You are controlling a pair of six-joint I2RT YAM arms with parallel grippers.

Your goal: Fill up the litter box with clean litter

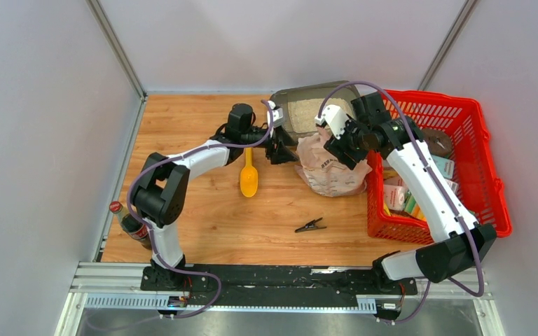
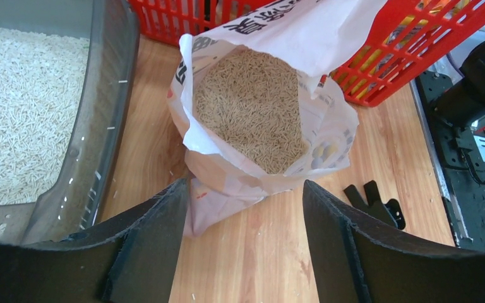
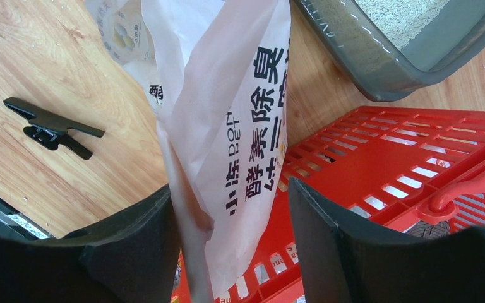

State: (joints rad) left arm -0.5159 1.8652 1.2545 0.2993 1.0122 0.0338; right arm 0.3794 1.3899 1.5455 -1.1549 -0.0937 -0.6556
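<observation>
The dark grey litter box (image 1: 291,98) stands at the back of the table, tilted, with pale litter (image 2: 19,107) lying in it. In front of it stands an open paper bag (image 1: 333,171) holding tan clean litter (image 2: 252,107). My left gripper (image 2: 243,196) is open and well above the table just left of the bag (image 2: 227,183), with nothing between its fingers. My right gripper (image 3: 230,189) is open around the bag's raised top flap (image 3: 227,113). The paper rests against one finger, with a gap to the other.
A red mesh basket (image 1: 487,175) with boxes stands right of the bag, close under my right gripper. A yellow scoop (image 1: 249,178) lies left of the bag. A black clip (image 1: 309,225) lies nearer the front, and a bottle (image 1: 127,222) stands at the left edge.
</observation>
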